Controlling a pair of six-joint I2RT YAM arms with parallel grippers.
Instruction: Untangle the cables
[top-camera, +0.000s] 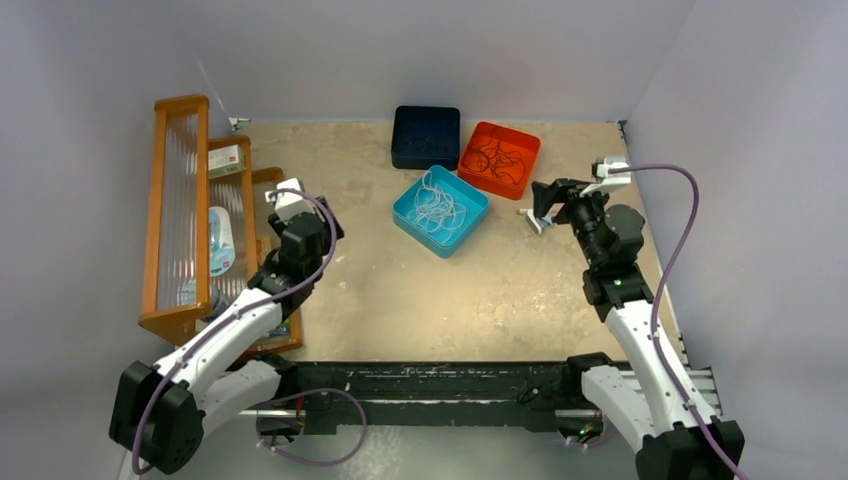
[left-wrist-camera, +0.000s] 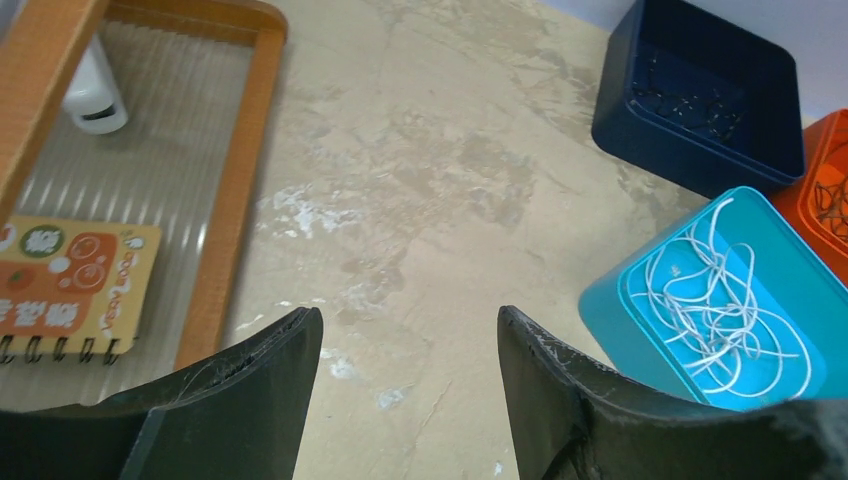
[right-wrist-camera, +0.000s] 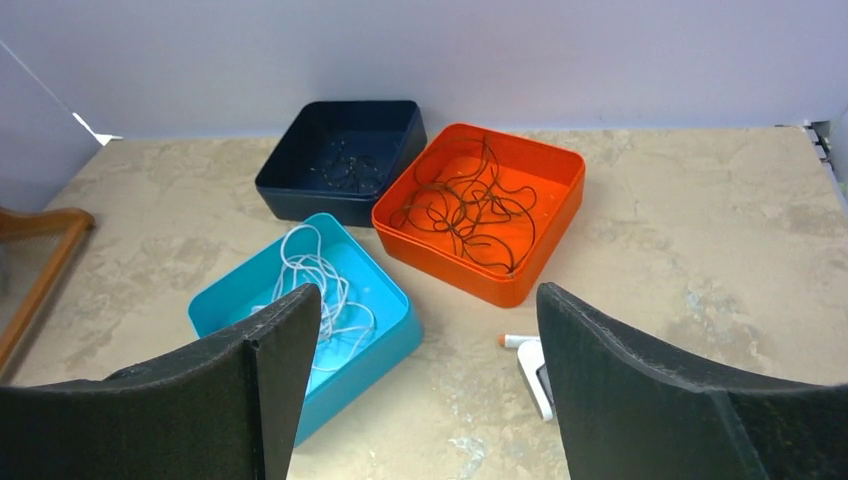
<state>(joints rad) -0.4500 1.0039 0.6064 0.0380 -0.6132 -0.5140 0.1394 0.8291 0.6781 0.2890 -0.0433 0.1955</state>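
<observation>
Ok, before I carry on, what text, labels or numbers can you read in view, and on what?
Nothing reads clearly.
Spiral notebook in the wooden rack: coloured lettering on the cover, too blurred to read.
Small box on the rack: red and green label, too small to read.
Blue and white pack in the rack: any print too small to read.
Teal tray, orange tray, navy tray: no markings visible.

The near box (top-camera: 420, 234) holds cables (top-camera: 437, 205); behind it the rear-left box (top-camera: 425, 160) and rear-right box (right-wrist-camera: 440, 262) sit side by side, each holding cables. A rack (top-camera: 182, 102) lines the desk's (top-camera: 400, 300) left edge
</observation>
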